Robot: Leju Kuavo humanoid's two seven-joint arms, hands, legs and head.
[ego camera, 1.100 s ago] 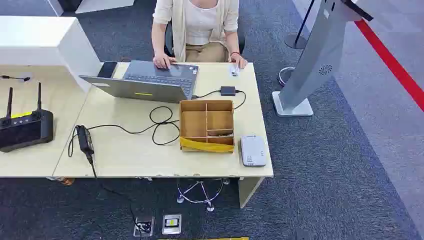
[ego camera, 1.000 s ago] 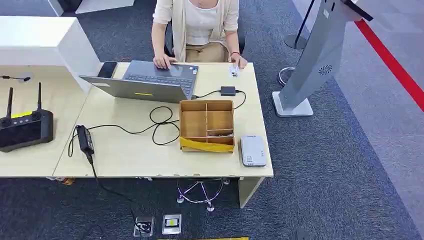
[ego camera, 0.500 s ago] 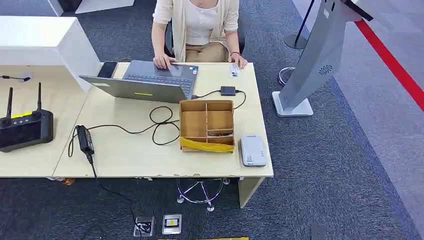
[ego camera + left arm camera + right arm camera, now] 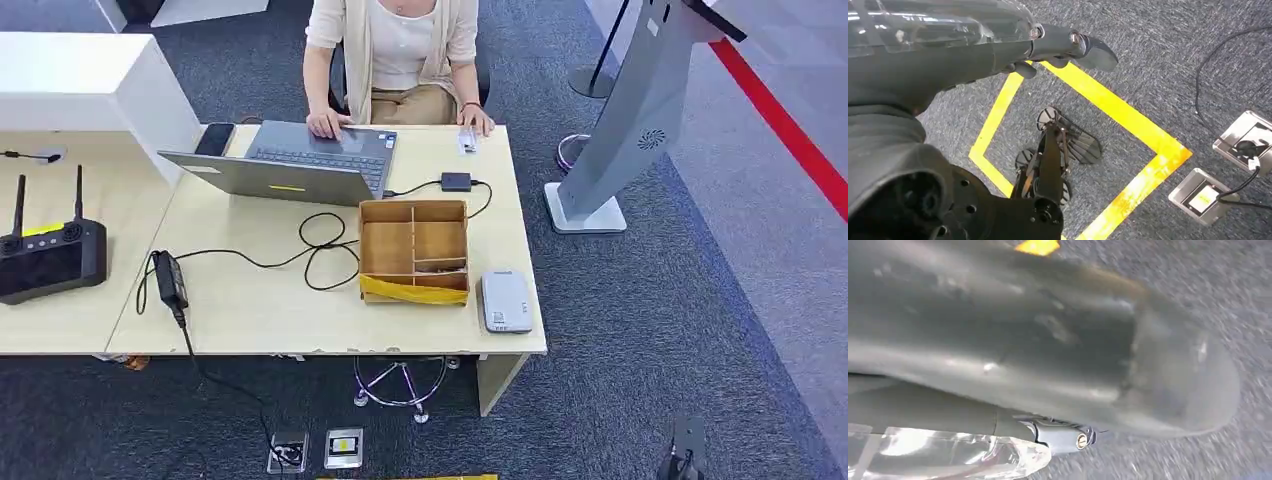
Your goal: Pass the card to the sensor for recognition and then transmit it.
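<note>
Step one is barely begun: the card point(image 4: 441, 266) lies by the person's hand at the desk's far edge, the sensor just right of the wooden box point(image 4: 413, 250) at frame centre. My right hand point(image 4: 682, 455) has risen into the lower right since half a second ago; its fingers I cannot tell. My left hand point(image 4: 1068, 47) hangs, fingers open. Next I must reach for the card.

I see a pale wood surface point(image 4: 260, 310) on dark grey speckled carpet point(image 4: 640, 330). The divided box point(image 4: 413, 240) is tan cardboard with a yellow front strip, the sensor point(image 4: 506, 300) beside it light grey, the laptop point(image 4: 300, 160) grey. A red stripe point(image 4: 790, 130) crosses the lighter floor; yellow tape point(image 4: 1128, 115) marks the carpet.
</note>
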